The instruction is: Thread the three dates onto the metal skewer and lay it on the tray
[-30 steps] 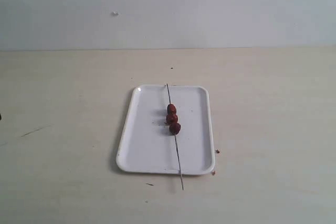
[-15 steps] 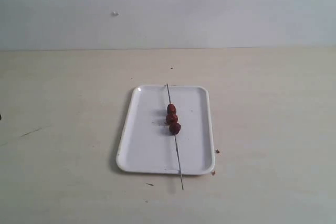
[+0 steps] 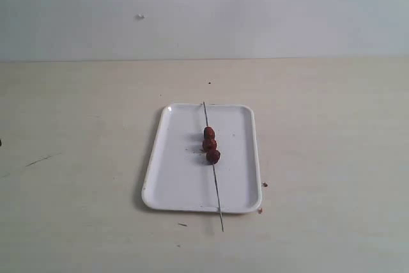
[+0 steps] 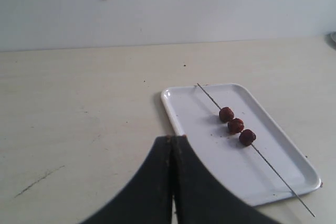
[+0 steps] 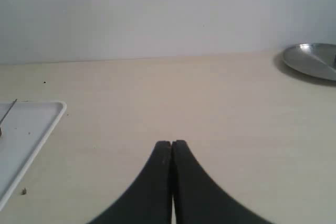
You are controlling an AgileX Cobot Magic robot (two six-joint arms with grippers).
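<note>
I am watching the flat white rectangular tray [image 3: 172, 183] with its low glossy rim, which is sitting near the middle of the pale wooden table [image 3: 77, 126]. The thin dark grey metal skewer [image 3: 217, 187] is lying along its length. The three small wrinkled reddish-brown dates [image 3: 210, 144] are sitting on the rod in a tight row, each touching the next, roughly over the tray's middle. The skewer's far end is reaching the far rim, while its near end is crossing the near rim and poking out above the table. I am judging the task as done, or all but done.

The left gripper [image 4: 172, 145] is hanging over bare table, apart from the tray, its black fingers pressed together on nothing. The right gripper [image 5: 171, 148] is hovering off to the tray's other side, fingers likewise pressed together and empty, with a shallow round silver metal dish [image 5: 312, 60] lying far beyond it.

What I am worrying about is that overhanging tip. An arm sweeping low past the near rim could be catching the rod and levering it, dates and all, off the tray. The rod is probably riding on round fruit and a rim rather than lying flat, so a bump to the table could be rolling it sideways. A few reddish crumbs [image 3: 264, 185] are lying just beside the tray's near right corner, so I am guessing the fruit is soft and could be splitting under any further handling
</note>
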